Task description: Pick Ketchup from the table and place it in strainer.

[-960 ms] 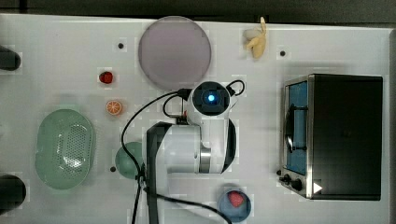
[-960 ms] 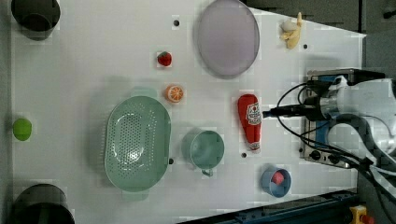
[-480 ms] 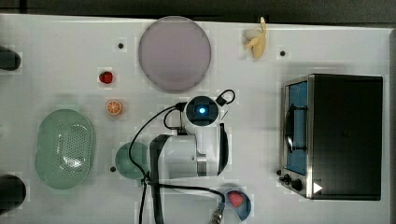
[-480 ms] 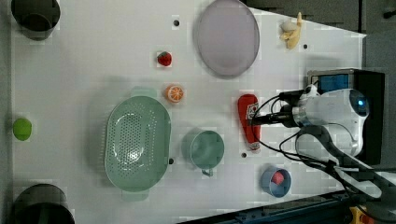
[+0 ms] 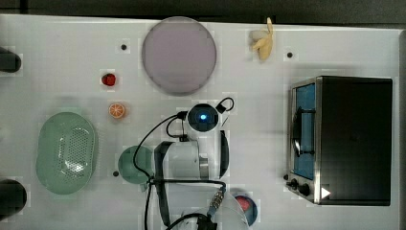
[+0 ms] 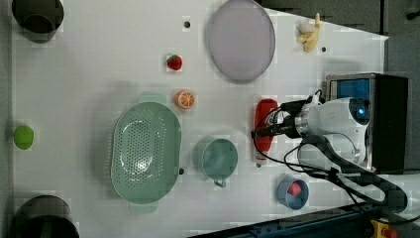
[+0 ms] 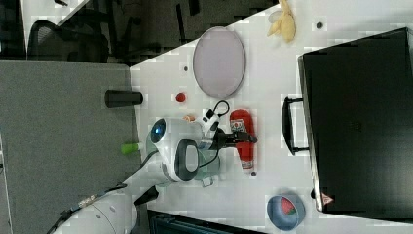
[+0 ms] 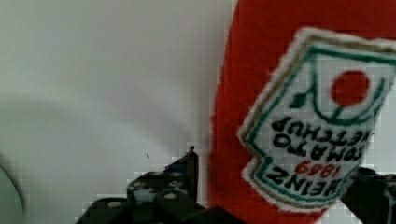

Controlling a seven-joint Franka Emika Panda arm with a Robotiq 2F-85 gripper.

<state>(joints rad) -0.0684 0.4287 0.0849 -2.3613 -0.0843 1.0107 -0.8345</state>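
End effector straddling the ketchup bottle on the white surface

The ketchup bottle [image 6: 264, 130] lies flat on the surface [image 6: 99, 74], between the green cup [image 6: 216, 158] and the black oven [image 6: 391, 124] in the left view, well apart from the strainer [image 6: 145, 152]; the end effector [image 6: 259, 130] sits low over the bottle's middle with its fingers spread wide, one dark finger [image 8: 184, 175] just beside the bottle's red side and the other at the far edge of the label, so the bottle lies between them but a grip cannot be told; the strainer lies at the left view's left, with an orange slice [image 6: 184, 99] just above it, a small red fruit [image 6: 174, 62] further up, and a grey-lilac plate [image 6: 240, 39] near the top; a blue bowl [image 6: 292, 193] stands near the left view's bottom edge.
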